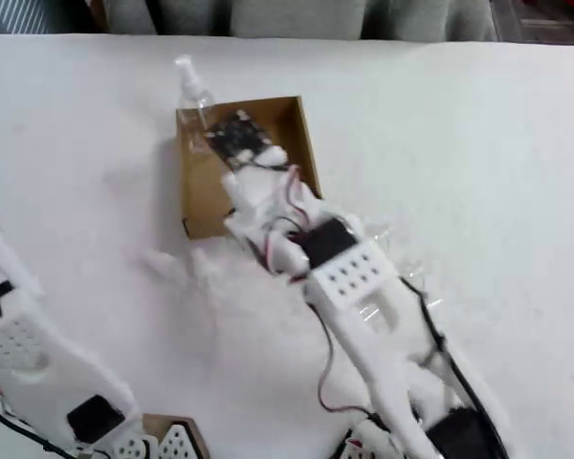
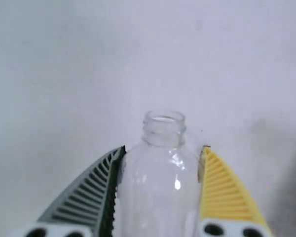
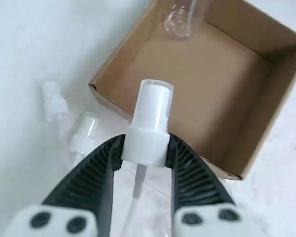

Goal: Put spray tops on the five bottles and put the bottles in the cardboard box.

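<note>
My left gripper [image 2: 160,150] is shut on a clear bottle [image 2: 160,182] whose open neck has no top. The grey and yellow fingers press its two sides. The left arm [image 1: 38,363] sits at the table's near left corner. My right gripper [image 3: 145,143] is shut on a white spray top [image 3: 149,123], its thin tube hanging down between the black fingers. The spray top hangs close to the near edge of the cardboard box [image 3: 266,98]. The right arm [image 1: 354,277] stretches over the box [image 1: 199,196]. One bottle with a spray top [image 1: 193,91] leans at the box's far corner.
Two loose spray tops [image 3: 54,98] [image 3: 84,133] lie on the white table just outside the box. Faint clear bottles [image 1: 402,253] lie beside the right arm. In the right wrist view a clear bottle's base [image 3: 180,19] rests inside the box.
</note>
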`<state>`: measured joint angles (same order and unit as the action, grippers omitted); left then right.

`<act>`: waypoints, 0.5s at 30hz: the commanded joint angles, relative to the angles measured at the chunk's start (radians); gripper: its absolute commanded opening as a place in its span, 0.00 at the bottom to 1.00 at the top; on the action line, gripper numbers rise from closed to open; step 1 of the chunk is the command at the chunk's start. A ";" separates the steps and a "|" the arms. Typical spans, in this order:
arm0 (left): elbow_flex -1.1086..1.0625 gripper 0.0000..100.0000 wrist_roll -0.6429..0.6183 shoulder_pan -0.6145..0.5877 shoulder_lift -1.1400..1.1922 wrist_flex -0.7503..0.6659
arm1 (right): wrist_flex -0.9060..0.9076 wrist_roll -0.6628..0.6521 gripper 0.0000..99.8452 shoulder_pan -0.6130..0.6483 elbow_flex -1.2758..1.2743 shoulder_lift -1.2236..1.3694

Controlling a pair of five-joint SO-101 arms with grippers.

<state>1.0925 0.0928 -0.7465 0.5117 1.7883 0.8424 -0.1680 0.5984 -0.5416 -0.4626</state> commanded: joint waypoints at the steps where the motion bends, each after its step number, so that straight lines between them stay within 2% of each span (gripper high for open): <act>1: -0.195 0.04 -0.048 0.168 -0.268 -0.002 | 0.004 0.008 0.02 -0.054 -0.075 -0.239; 9: -0.615 0.04 -0.077 0.447 -0.608 -0.094 | -0.007 0.008 0.02 -0.153 -0.166 -0.562; 15: -0.991 0.04 -0.077 0.624 -0.931 -0.285 | -0.219 0.008 0.02 -0.318 -0.167 -0.630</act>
<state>0.3069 0.0269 -0.2294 -0.1741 1.6379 0.7196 -0.1680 0.3498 -0.7165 -1.0625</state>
